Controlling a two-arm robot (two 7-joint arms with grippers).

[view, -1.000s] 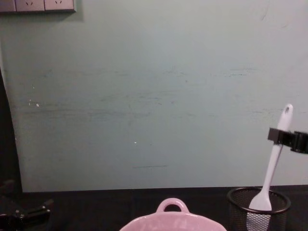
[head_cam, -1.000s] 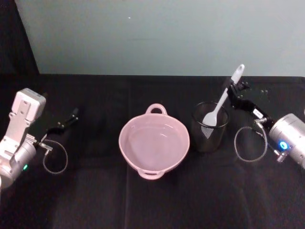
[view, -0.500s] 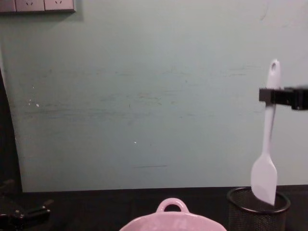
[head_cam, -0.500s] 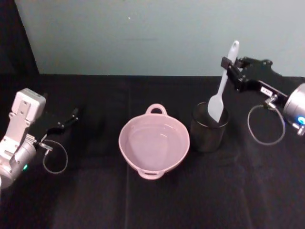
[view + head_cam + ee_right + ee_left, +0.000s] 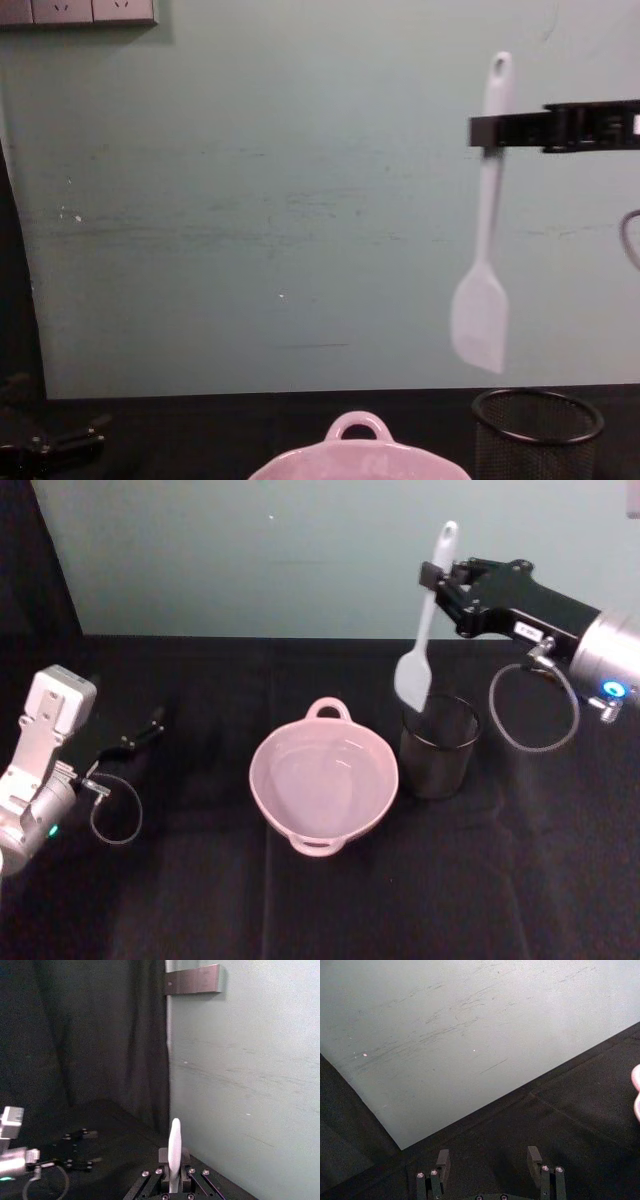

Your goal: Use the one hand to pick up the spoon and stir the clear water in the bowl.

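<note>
The black two-finger right gripper [image 5: 432,575], with a small white label, on its silver and white arm, reaches in from the right, high above the far right part of the black cloth-covered table [image 5: 300,910]. Its fingers are pressed together on the upper handle of the long slim white plastic spoon [image 5: 424,630], just below the small hole at the handle's end. The spoon hangs almost upright, blade down, in front of the pale green wall [image 5: 250,560]. In the chest view the gripper [image 5: 487,131] holds the spoon [image 5: 487,230] with its blade in the air, clear of the round black wire-mesh cup [image 5: 537,440] and above that cup's left rim. In the right wrist view the spoon [image 5: 174,1152] shows edge-on, clamped between the fingers. The mesh cup [image 5: 440,755] stands on the table just to the right of the pale pink bowl [image 5: 257,780] with a scalloped rim, near it but not touching. The bowl sits mid-table with clear water inside and its small loop handle on the far side. The black left gripper [image 5: 140,735] rests low at the table's left, well apart from the bowl, and in the left wrist view its fingers [image 5: 443,1157] stand spread apart with nothing between them.
</note>
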